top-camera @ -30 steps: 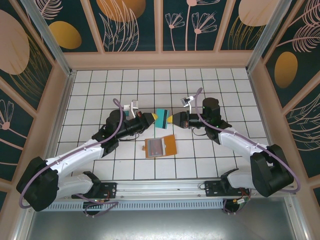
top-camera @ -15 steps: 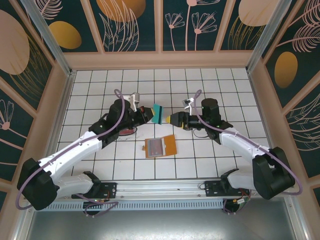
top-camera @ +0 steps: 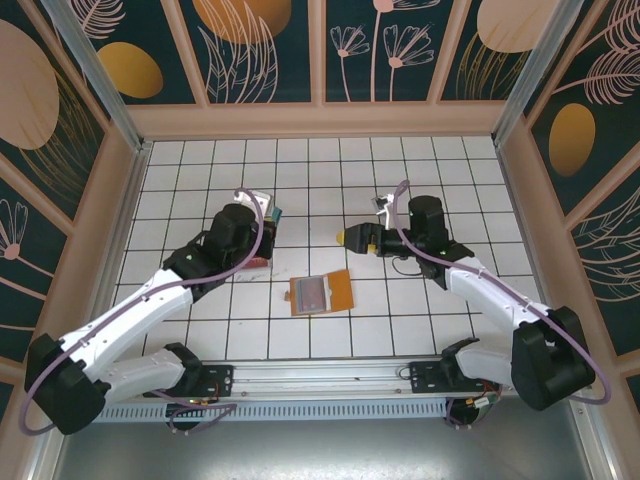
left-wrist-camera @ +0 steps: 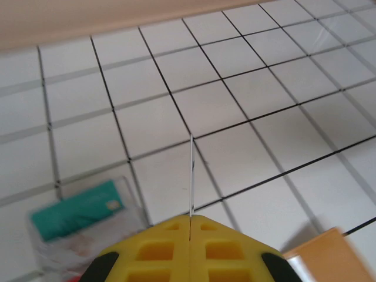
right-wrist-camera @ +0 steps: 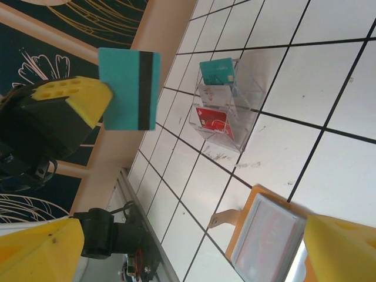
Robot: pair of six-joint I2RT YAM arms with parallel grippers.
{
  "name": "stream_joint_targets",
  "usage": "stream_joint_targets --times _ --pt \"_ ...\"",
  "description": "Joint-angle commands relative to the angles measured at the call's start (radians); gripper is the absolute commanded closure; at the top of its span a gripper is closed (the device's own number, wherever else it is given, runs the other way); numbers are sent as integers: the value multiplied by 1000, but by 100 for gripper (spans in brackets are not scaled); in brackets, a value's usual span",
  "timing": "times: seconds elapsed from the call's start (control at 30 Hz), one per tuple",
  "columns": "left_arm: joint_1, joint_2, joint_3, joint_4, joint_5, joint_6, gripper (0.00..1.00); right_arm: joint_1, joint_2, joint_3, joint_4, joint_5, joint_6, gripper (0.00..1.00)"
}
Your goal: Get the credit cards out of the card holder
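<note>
Overhead, the left tool is up over the white tiled worktop, left of centre, with its yellow fingers pressed together on a teal card. From the left wrist that card is edge-on, a thin line rising from the closed tips. The right wrist camera catches its flat face instead: teal with a dark stripe along one edge, upright and clear of the tiles.

The right tool hangs right of centre, facing the left one and well apart from it. Its own camera shows its two yellow fingers spread wide with nothing between them.

The card holder lies open and flat on the worktop, nearer than both tools and between them. From above it is an orange booklet with a grey sleeve on its left half. The closer right wrist view shows a reddish card faintly through that clear sleeve.

A clear stand sits on the tiles below the left arm, which partly hides it from above. The right wrist view shows three cards in it: teal at one end, pale in the middle, red at the other end. The blurred left wrist view makes out the teal one and an orange corner of the holder.
</note>
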Motion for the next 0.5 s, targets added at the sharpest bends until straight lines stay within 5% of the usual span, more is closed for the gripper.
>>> stream_joint_targets --times 0.0,0.2,0.47 --pt "-2 2 -15 11 -90 331 100 -17 -34 25 -7 9 -42 4" --pt "22 30 -66 26 -134 616 100 -20 -36 29 -24 10 -64 1" --pt "148 82 -75 30 -18 862 100 -19 -34 27 -29 19 -70 1"
